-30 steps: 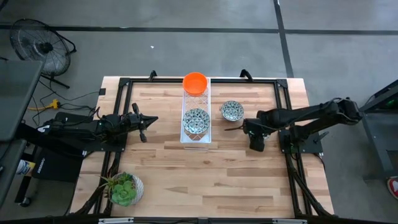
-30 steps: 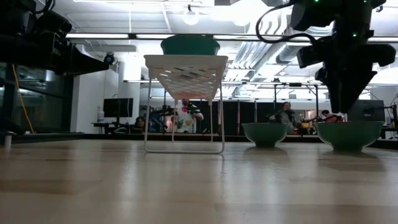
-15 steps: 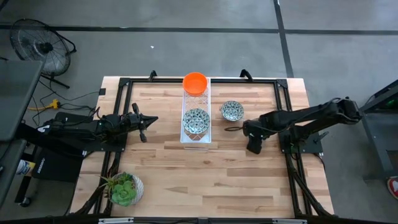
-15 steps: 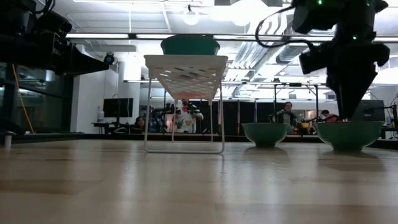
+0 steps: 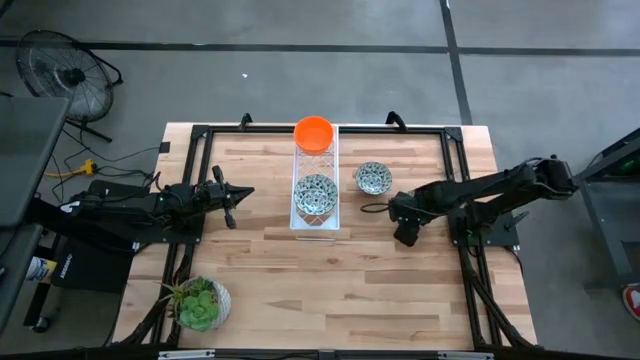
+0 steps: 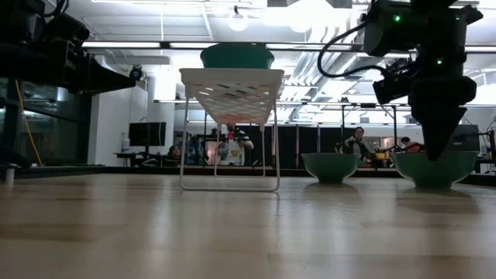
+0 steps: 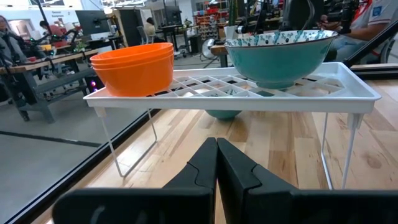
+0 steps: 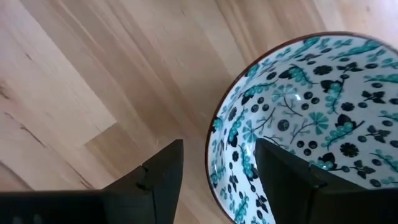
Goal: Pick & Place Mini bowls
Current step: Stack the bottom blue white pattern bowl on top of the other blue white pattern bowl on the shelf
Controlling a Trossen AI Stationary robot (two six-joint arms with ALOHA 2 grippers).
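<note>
Right gripper [image 8: 217, 171] straddling patterned bowl [image 8: 311, 118] rim, fingers apart.
Closing off-centre is risking the bowl tipping or slipping.

Dark matte arms; black cable looped at right tool [image 5: 405, 232].

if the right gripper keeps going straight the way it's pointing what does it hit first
Most likely the rim of the patterned bowl. The right gripper points down with its open fingers straddling that rim, one finger inside and one outside, with the wooden table beneath. How much gap remains is unclear.
</note>
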